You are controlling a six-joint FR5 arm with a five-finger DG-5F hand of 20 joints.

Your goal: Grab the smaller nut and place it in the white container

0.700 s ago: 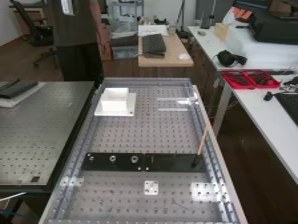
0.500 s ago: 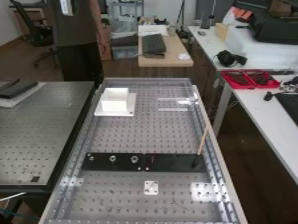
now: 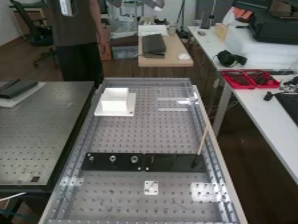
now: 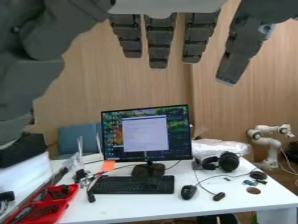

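In the high view we see the smaller nut, a small round metal piece [image 3: 91, 158], standing on the flat black bar [image 3: 169, 162] that lies across the perforated grey metal bench [image 3: 126, 135]. It sits near the bar's left end, just beside the larger round metal nut [image 3: 112, 158], with the round metal bearing [image 3: 134, 159] on the far side of that one, so the three stand in a row, apart from one another. The boxy white container [image 3: 114, 106] stands on a flat white plate [image 3: 131, 107] farther up the bench, well apart from the bar, and we find the smaller nut outside it. A thin, light brown stick [image 3: 202, 141] slants up from near the bar's right end, and a small white square plate with holes [image 3: 151, 188] lies on the near side of the bar. In the wrist view we see the dark grey hand [image 4: 159, 42] open, its fingers extended and spread a little, with nothing in its grasp. Beyond it we make out a white desk [image 4: 206, 201] bearing a black-framed monitor [image 4: 179, 150], a flat black keyboard [image 4: 133, 184], a rounded black mouse [image 4: 189, 192] and black headphones [image 4: 228, 161].
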